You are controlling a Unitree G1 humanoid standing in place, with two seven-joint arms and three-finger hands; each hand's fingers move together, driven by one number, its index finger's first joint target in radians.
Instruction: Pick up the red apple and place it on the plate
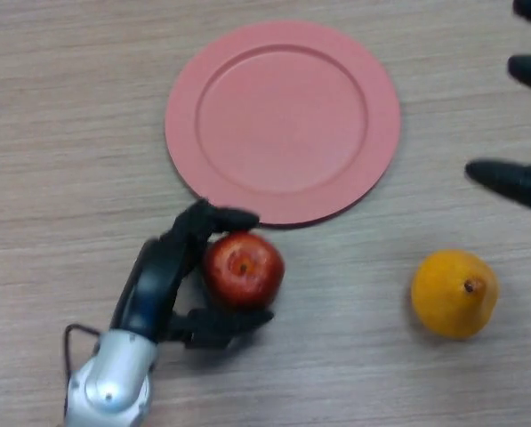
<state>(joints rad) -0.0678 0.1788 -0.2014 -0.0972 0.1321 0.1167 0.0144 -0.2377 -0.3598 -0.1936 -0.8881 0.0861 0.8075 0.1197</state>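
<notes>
A red apple (pixel 245 268) rests on the wooden table just below the near rim of a pink plate (pixel 283 120). My left hand (pixel 163 280) comes in from the lower left and is curled round the apple, with fingers (pixel 221 219) over its far side and the thumb (pixel 225 322) under its near side. At the right edge, my right hand (pixel 523 178) shows only straight black fingers, apart from everything.
A yellow-orange pear-shaped fruit (pixel 454 292) lies on the table to the right of the apple, below my right hand. The plate has nothing on it.
</notes>
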